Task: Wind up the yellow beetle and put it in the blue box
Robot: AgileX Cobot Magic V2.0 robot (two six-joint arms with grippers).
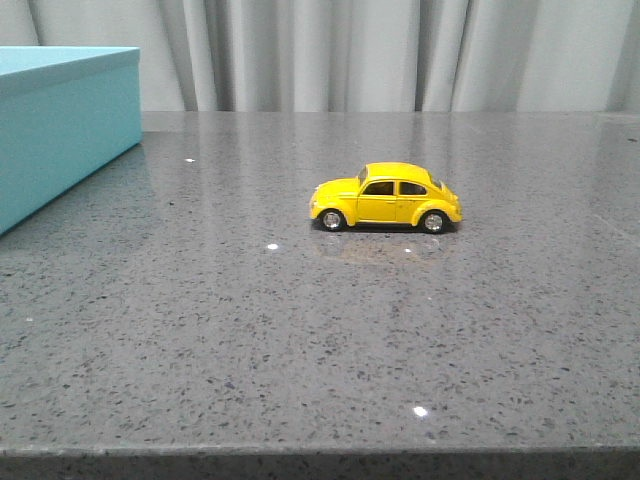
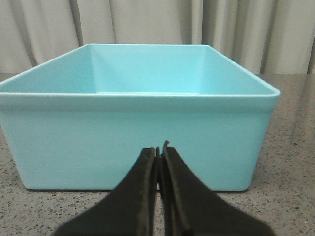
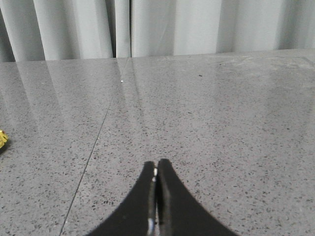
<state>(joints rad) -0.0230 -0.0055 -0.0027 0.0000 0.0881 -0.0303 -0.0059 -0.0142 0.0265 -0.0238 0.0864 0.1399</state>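
On our speckled grey stone table [image 1: 300, 340], the glossy rounded yellow beetle [image 1: 386, 197] sits sideways, nose left; matte turquoise blue box [image 2: 138, 137] far left. Our left gripper [image 2: 159, 153] and right gripper [image 3: 156, 169] are pinched together, empty.

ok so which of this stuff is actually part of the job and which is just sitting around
Part of the job:
- yellow beetle, standing on its wheels mid-table, untouched
- blue box, open-topped, nothing visible inside
- left pincer and right pincer, both closed and holding nothing

Just there:
- grey speckled table
- pale curtain behind it
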